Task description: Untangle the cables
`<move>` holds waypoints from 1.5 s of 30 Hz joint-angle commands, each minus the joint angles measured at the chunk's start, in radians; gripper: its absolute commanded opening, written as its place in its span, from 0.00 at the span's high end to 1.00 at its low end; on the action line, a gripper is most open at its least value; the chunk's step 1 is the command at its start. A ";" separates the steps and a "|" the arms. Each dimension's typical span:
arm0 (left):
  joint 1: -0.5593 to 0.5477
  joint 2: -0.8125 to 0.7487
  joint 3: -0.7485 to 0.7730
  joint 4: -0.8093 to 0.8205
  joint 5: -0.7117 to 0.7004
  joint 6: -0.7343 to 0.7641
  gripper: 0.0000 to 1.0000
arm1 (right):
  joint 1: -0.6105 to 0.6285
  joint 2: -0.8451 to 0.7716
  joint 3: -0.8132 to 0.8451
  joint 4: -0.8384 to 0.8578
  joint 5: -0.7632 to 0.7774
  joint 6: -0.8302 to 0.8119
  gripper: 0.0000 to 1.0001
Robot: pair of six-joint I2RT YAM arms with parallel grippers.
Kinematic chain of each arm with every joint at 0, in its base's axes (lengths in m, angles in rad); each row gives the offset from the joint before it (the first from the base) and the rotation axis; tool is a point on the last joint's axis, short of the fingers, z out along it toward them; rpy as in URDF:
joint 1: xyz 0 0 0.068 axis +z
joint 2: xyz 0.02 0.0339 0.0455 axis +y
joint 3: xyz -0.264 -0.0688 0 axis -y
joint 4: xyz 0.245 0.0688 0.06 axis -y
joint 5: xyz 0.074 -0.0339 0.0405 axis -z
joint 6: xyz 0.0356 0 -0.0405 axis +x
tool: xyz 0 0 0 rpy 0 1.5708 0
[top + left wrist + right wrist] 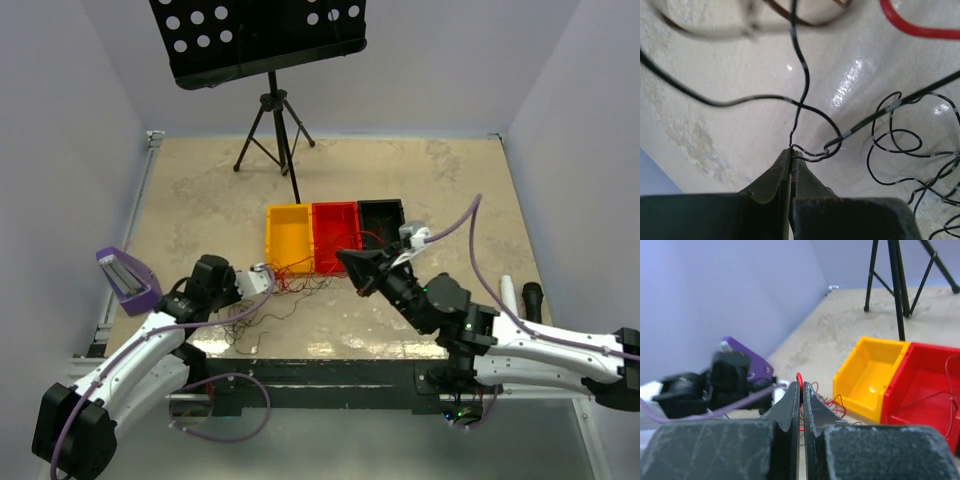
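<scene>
From above, you see the cables (285,295) as a loose red-and-black tangle on the table (200,190). They lie just in front of the yellow bin (272,245) and the red bin (322,240), between your two arms. The left gripper (266,280) sits at the tangle's left edge. The right gripper (345,258) is held high above the table. A black bin (398,212) stands against the red one's right side. From this height you cannot tell what either gripper holds.

Your left wrist camera settles that for the left gripper (791,150). Its jaws are pressed together, pinching a black cable (801,107) at the very tips. That strand runs up from the tips and crosses a second black strand. To the right, a bunch of black curls (900,155) rests on the table. A blurred red strand (910,27) passes through the top right corner.

Your right wrist camera shows the right gripper (801,387) with its jaws closed on a red cable (799,377), of which a short bit pokes above the tips. More red loops (832,404) lie beyond, in front of the yellow bin (860,390). A thin red strand trails inside the red bin (900,390). The left arm (705,387) appears here only as a blur, beside a purple object (747,357).
</scene>
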 commanded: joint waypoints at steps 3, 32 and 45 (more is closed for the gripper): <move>0.006 -0.014 -0.135 0.117 -0.166 0.105 1.00 | 0.002 -0.141 0.252 -0.130 0.076 -0.037 1.00; 0.006 0.125 -0.463 0.597 -0.407 0.381 1.00 | 0.002 -0.129 0.979 -0.141 0.214 -0.504 1.00; 0.006 0.101 -0.309 0.414 -0.365 0.268 0.88 | 0.002 -0.051 1.003 -0.213 0.169 -0.476 1.00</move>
